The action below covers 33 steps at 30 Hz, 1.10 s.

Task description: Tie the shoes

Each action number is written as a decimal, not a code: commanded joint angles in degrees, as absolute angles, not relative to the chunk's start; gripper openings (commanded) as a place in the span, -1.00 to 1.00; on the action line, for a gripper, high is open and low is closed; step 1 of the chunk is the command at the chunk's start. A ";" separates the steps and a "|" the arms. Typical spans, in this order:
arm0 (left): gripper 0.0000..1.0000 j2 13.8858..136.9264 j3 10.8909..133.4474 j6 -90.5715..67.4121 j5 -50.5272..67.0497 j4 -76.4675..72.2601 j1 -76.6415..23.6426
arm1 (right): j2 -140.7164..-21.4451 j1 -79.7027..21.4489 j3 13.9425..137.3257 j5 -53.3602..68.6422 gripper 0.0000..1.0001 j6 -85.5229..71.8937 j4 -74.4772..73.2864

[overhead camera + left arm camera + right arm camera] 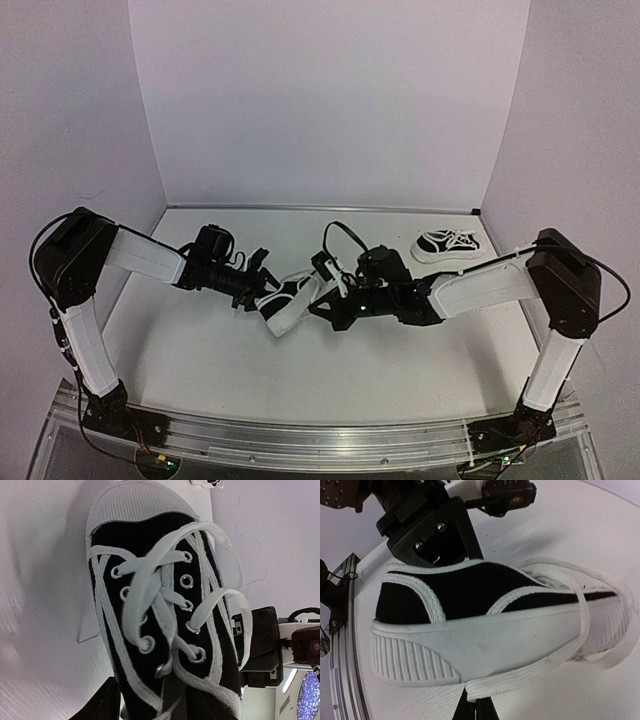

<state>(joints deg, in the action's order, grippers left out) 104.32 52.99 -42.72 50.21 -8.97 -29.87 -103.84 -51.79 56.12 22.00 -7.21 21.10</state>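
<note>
The left gripper [258,283] sits at the heel of the near shoe [288,303], one dark finger [102,702] just beside the heel. Whether it grips or stands loose cannot be told. The shoe is straight ahead of it, seen against the white table [300,370], toe pointing away and laces crossed loosely over the tongue. On the shoe's far side, the right gripper [474,707] is closed on the end of a white lace [530,675] that is draped down over the sole. The second shoe [447,243] rests well behind the right gripper, apart from both.
</note>
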 commanded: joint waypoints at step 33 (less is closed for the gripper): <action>0.36 98.00 55.38 -27.32 41.26 3.69 -30.06 | -101.09 -50.47 75.58 28.34 -1.00 -8.26 6.70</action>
<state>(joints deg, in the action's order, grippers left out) 100.02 55.80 -27.99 41.82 4.48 -29.98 -95.18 -50.78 68.14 27.60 -8.16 3.98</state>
